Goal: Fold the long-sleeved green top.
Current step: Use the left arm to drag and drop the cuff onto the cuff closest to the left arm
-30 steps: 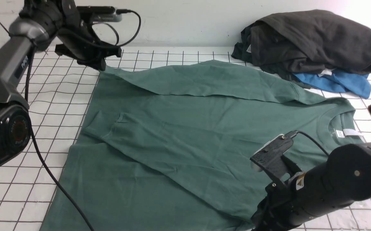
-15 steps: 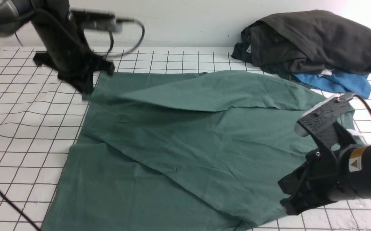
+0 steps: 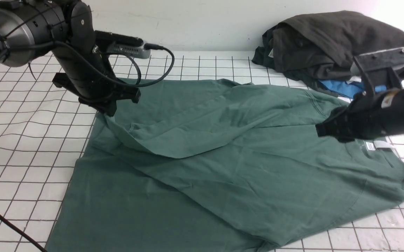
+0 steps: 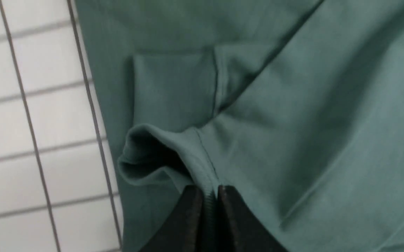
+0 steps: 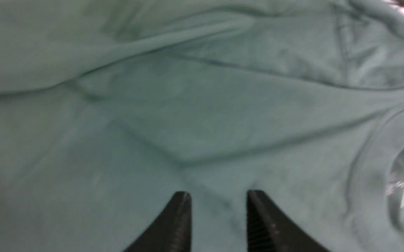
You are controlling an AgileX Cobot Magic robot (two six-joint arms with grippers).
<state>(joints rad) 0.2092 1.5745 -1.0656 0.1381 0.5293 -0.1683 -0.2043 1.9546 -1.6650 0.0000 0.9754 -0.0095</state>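
**Now: left hand clamped on the green top, right hand apart above the collar**

Spread wide over the white gridded tabletop [image 3: 30, 140], the green long-sleeved top [image 3: 222, 168] covers most of the middle and near part of the surface. Its collar lies toward the robot's right, and its wide lower edge toward the near left. A long flap from the far side is raised and droops inward over the body of the garment, wrinkled, with a shadow under its edge.

The left hand [image 3: 109, 112] sits at the far left corner of the top. In the left wrist view its two dark fingers are pressed together on a stitched seam of green fabric, and a loose loop of cloth bulges just beside them.

The right hand [image 3: 322, 129] hovers above the collar area, near the white neck label [image 3: 380, 145]. In the right wrist view its fingers stand apart with nothing pinched between them; green cloth lies below.

At the far right, a dark charcoal garment [image 3: 338, 45] is heaped over a blue garment [image 3: 341, 89], just beside the top's far right edge.
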